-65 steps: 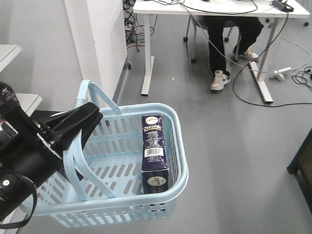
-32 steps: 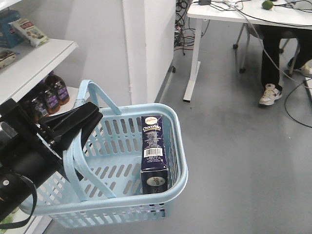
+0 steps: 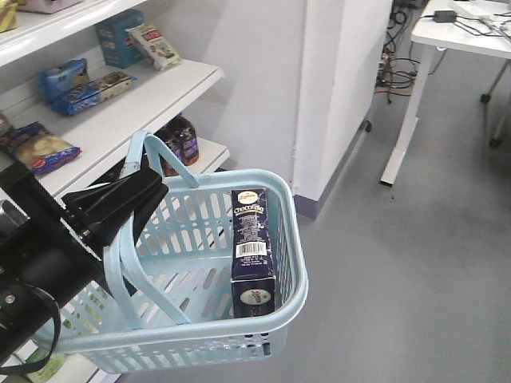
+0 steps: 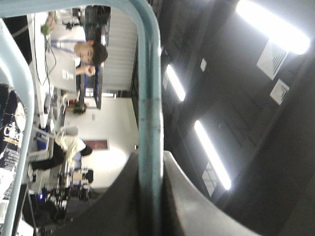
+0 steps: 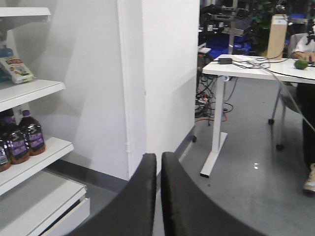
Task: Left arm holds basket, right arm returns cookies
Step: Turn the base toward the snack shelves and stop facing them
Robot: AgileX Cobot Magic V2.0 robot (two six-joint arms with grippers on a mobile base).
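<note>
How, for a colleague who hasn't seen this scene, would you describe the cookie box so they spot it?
Find the light blue basket held by the black left arm beside the white shelves. The cookies stand inside, along the wall farthest from that arm. Only this tall navy box, barcode patch showing, sits in the basket.

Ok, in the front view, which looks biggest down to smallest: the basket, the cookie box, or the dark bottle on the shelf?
1. basket
2. cookie box
3. bottle, though it sits farther back and is partly hidden, so its real size is unsure.
</note>
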